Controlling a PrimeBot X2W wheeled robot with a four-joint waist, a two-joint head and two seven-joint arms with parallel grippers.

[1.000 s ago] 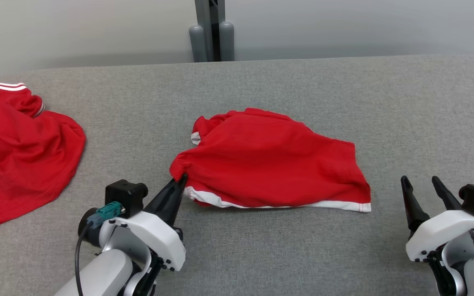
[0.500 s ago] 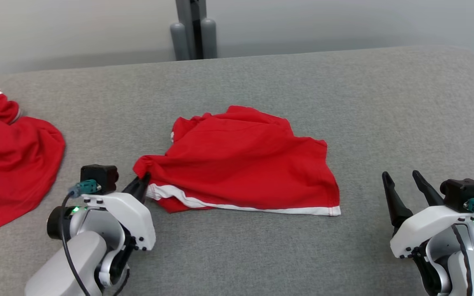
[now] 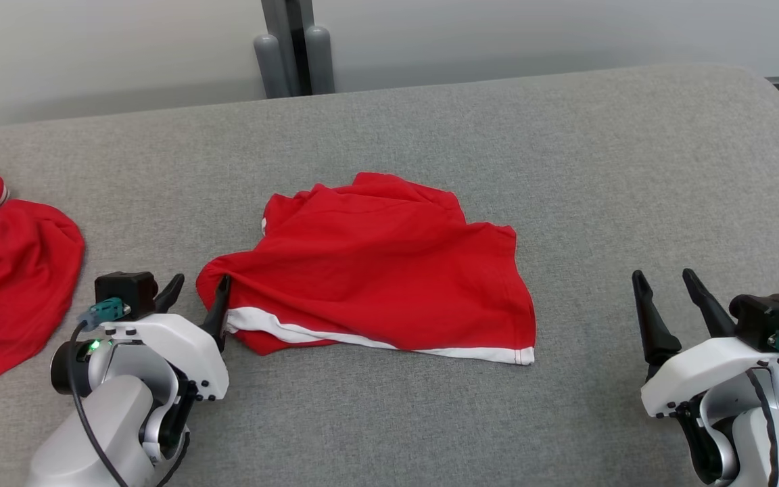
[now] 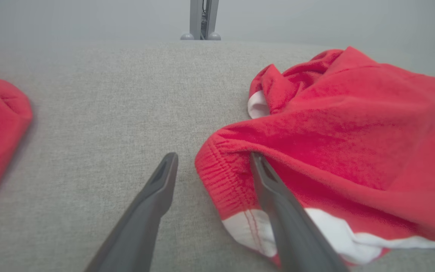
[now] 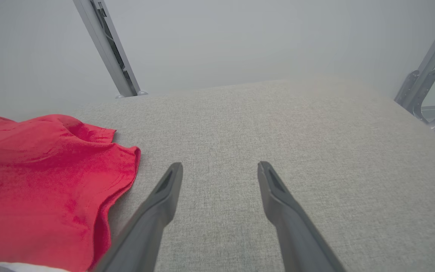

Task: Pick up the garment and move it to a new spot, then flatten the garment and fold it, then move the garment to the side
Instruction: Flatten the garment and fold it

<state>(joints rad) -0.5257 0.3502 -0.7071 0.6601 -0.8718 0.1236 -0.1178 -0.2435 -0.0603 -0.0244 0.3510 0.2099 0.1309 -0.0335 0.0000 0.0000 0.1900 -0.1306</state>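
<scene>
Surface: a grey cloth-covered counter [image 3: 565, 169] stands before a pale wall, with a grey post [image 3: 291, 54] behind its far edge.
Garment: the red garment [image 3: 376, 270] with white trim lies rumpled on the counter between the two hands. Its gathered corner touches the left hand, and its opposite edge is well apart from the right hand.
Left hand: the left hand [image 3: 201, 281] is released, fingers spread. In the left wrist view the corner's ribbed band sits between them, and the inner finger [image 4: 272, 189] lies against a fold of the cloth.
Right hand: the right hand [image 3: 663, 277] is released and grasps nothing, with bare counter ahead of its fingers.
Just changed: a second ago the left hand was clenched on that same corner, and now it has let go. The head camera has swung too, so the shift of the whole picture is not the cloth moving.
Other cloth: a second red garment [image 3: 4, 270] lies on the left hand's outer side, well apart from it.
Meaning for the task: with this release, the move to a new spot looks finished. The cloth is still bunched and its hem curls near the left hand, so flattening and folding are not yet done.
Next move: probably both hands take opposite corners and pull the cloth flat.
Risk: the inner finger may snag the fold when the left hand backs away.
</scene>
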